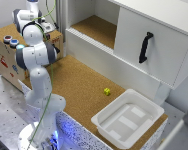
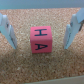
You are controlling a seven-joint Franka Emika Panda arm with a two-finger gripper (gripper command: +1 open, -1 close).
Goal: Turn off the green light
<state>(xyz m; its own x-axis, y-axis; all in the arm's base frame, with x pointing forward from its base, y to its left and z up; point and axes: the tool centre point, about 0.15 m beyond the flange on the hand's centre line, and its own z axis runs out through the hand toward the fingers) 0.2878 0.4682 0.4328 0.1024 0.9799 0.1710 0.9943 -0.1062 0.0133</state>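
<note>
A: Where is the small round pale green light (image 1: 20, 47)?
B: On the wooden box (image 1: 9, 55) at the exterior view's left, beside the blue round button (image 1: 14, 42) and dark red round button (image 1: 7, 38).
A: Any lettering?
B: A pink cube (image 2: 42, 40) reads "H" and "A". It lies on the box's grainy cork top (image 2: 42, 67), between the wide-open hand (image 2: 41, 31).
</note>
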